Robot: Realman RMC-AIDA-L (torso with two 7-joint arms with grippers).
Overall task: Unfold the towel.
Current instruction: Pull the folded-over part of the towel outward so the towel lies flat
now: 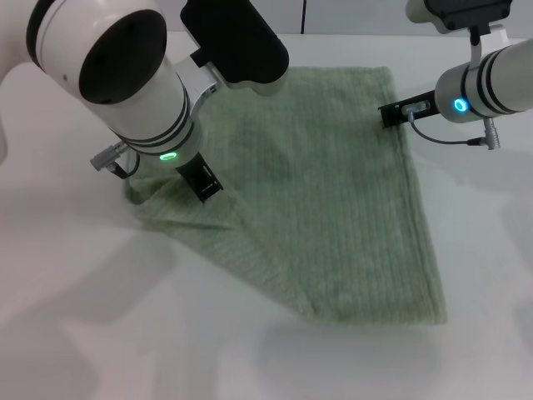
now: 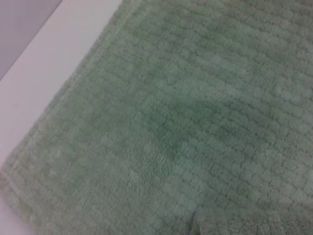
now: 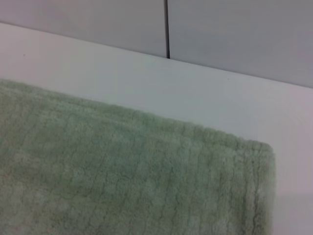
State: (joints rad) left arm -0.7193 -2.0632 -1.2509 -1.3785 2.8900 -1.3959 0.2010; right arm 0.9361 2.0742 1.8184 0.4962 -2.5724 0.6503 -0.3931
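So the towel is lying mostly flat on the white tabletop, but the corner on my left side is bunched up and there's a diagonal flap folded over along that edge. My left gripper is at that rumpled corner, and my right gripper is at the far right edge of the cloth. Honestly can't tell how far either set of jaws is open or whether they've got any fabric (my wrist views just show terry cloth, no fingers).

What worries me: if my left only has the top layer, pulling outward might drag the whole towel sideways instead of opening the flap. And if my right isn't actually anchoring, everything slides and re-wrinkles.
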